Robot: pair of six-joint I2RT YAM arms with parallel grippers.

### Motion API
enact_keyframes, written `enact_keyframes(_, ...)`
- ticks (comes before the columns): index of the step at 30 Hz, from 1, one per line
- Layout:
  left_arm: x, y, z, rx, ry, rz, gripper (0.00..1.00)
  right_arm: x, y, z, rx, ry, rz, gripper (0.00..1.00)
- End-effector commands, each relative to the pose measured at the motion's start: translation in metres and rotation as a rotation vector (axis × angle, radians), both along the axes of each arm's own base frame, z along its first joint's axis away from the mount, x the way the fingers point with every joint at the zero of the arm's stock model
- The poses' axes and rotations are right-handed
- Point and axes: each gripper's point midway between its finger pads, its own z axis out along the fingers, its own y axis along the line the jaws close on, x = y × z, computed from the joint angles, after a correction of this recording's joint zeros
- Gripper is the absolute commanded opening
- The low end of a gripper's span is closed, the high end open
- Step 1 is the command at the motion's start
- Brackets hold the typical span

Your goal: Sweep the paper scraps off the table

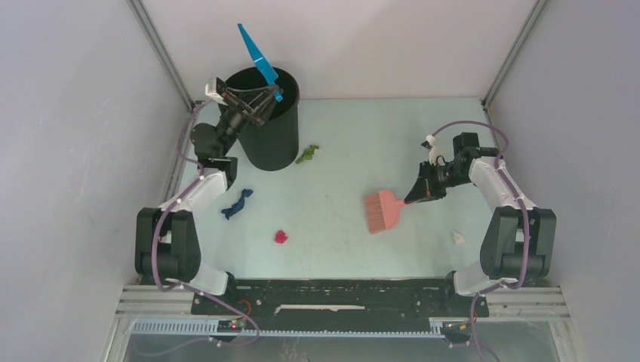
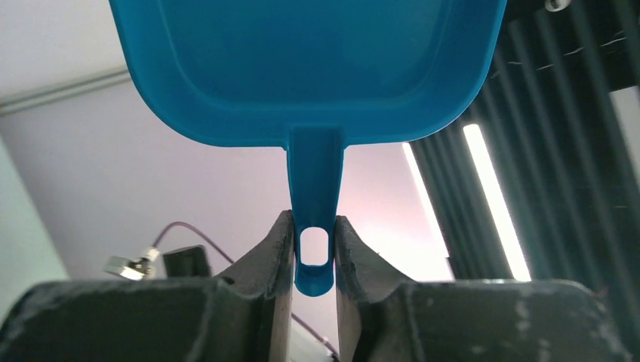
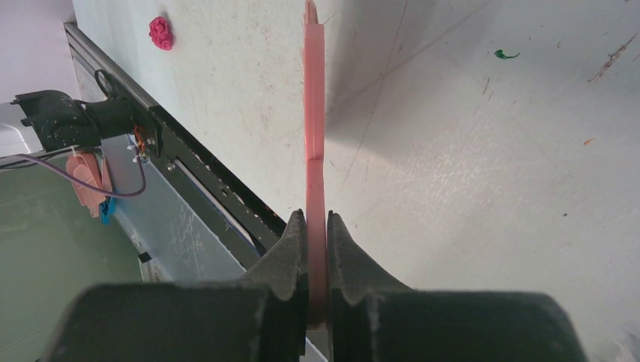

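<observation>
While the left gripper is pinching the blue plastic dustpan over the black cylindrical bin, I'd be tipping it steeper. The right gripper is clamping the pink bristle brush.

The whole table is covered from above and behind its near edge by the top view. The left wrist view is pointed upward, close to the blue dustpan; the right wrist view is pointed down along the pink brush — its magenta scrap is also seen from above.
</observation>
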Motion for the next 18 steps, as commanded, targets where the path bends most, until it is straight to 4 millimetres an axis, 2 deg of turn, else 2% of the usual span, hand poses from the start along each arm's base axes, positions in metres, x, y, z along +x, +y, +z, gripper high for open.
enact_keyframes(1, -0.034, 0.011, 0.040, -0.189, -0.135, -0.106, 0.00, 0.000, 0.003, 0.001, 0.006, -0.008, 0.021, 0.00)
enact_keyframes(5, -0.032, 0.010, 0.036, -0.187, -0.125, -0.110, 0.00, 0.000, 0.004, 0.000, 0.003, -0.004, 0.024, 0.00)
enact_keyframes(11, -0.042, 0.004, 0.040, -0.121, -0.172, -0.121, 0.00, -0.001, 0.005, -0.001, 0.003, 0.001, 0.029, 0.00)
enact_keyframes(14, -0.045, -0.009, 0.015, 0.034, -0.156, -0.126, 0.00, -0.004, 0.009, 0.004, 0.023, -0.008, 0.044, 0.00)
enact_keyframes(18, -0.076, -0.018, -0.015, 0.275, -0.197, -0.099, 0.00, -0.016, 0.026, 0.032, 0.127, -0.078, 0.106, 0.00)
